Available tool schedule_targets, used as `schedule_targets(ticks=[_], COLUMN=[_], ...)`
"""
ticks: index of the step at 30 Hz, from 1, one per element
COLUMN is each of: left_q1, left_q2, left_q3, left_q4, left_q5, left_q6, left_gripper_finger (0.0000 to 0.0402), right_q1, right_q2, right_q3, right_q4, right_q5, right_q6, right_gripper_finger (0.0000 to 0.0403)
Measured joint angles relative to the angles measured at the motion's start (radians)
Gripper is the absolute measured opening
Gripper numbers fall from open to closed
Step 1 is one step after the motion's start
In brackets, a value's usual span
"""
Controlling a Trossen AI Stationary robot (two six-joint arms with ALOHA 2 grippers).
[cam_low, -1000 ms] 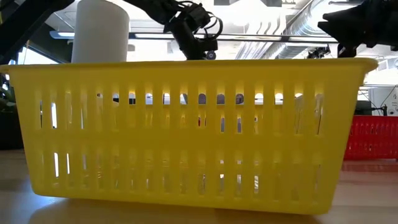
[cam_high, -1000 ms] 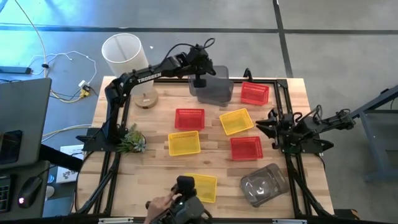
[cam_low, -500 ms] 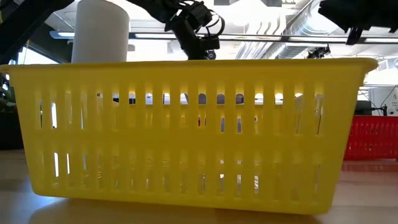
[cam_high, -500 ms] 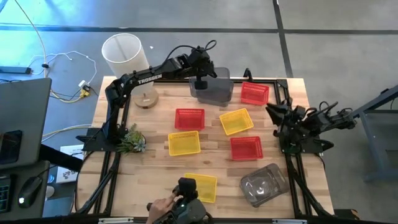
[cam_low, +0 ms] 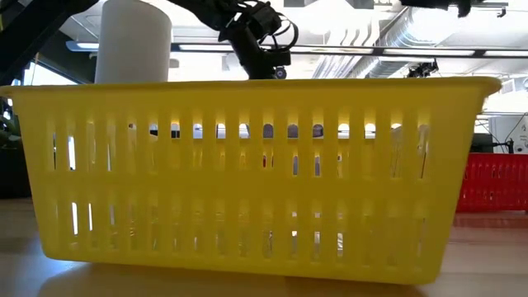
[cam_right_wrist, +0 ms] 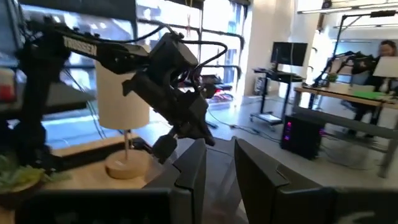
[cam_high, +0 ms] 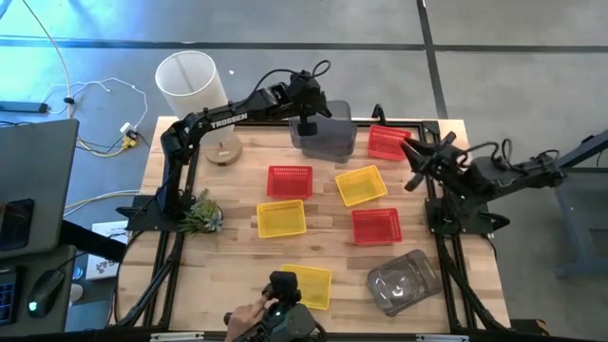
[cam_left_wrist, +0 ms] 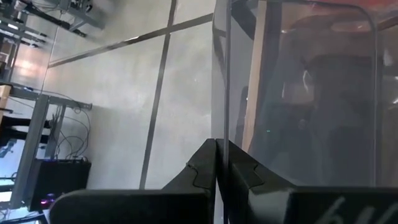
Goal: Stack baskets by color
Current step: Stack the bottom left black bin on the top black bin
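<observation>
Baskets lie spread over the wooden table: red ones (cam_high: 389, 142) (cam_high: 290, 180) (cam_high: 376, 226), yellow ones (cam_high: 361, 184) (cam_high: 282, 218) (cam_high: 309, 285) and a smoky grey one (cam_high: 404, 280) near the front right. Another grey basket (cam_high: 328, 138) is at the far edge, with my left gripper (cam_high: 306, 122) shut on it. My right gripper (cam_high: 413, 157) hovers raised over the table's right side, open and holding nothing. In the low view the near yellow basket (cam_low: 247, 173) hides most of the table. My left gripper pinches the grey basket's thin translucent side wall (cam_left_wrist: 221, 134) at its upper rim between its two fingers (cam_left_wrist: 202, 171). The fingers slant downward from the table's left. Whether the basket's bottom rests on the table does not show.
A white cylinder lamp (cam_high: 190, 81) on a wooden foot (cam_high: 223, 152) stands at the far left, and a small plant (cam_high: 201, 214) at the left. A person's hand (cam_high: 249, 310) and a black device (cam_high: 283, 285) are at the near edge. Black frame rails (cam_high: 446, 275) run along the sides.
My right gripper has risen and moved toward the table's far edge, turning from a downward tilt to about level; in the low view it has climbed almost out of the top. Its fingers stay apart. The baskets have not moved.
</observation>
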Motion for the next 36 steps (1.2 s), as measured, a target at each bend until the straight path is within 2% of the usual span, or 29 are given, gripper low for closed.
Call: schedule_targets(ticks=[11, 13, 19, 25, 30, 36], left_q1=[0.0, 0.0, 0.0, -0.01, -0.028, -0.057], left_q2=[0.0, 0.0, 0.0, 0.0, 0.0, 0.0], left_q3=[0.0, 0.0, 0.0, 0.0, 0.0, 0.0], left_q4=[-0.002, -0.012, -0.057, -0.079, -0.073, -0.071], left_q5=[-0.003, -0.003, 0.0, -0.002, -0.003, -0.003], left_q6=[0.0, 0.0, 0.004, -0.025, -0.048, -0.052], left_gripper_finger=[0.0, 0.0, 0.0, 0.0, 0.0, 0.0], right_q1=[-0.199, -0.244, -0.371, -0.47, -0.549, -0.616], right_q2=[0.297, 0.34, 0.454, 0.566, 0.657, 0.746], right_q3=[0.309, 0.36, 0.492, 0.566, 0.59, 0.609], right_q4=[-0.363, -0.432, -0.545, -0.596, -0.599, -0.599], right_q5=[0.007, -0.026, -0.212, -0.341, -0.45, -0.505], right_q6=[0.176, 0.199, 0.236, 0.246, 0.383, 0.461], right_gripper_finger=[0.0075, 0.0076, 0.0082, 0.0138, 0.019, 0.0214])
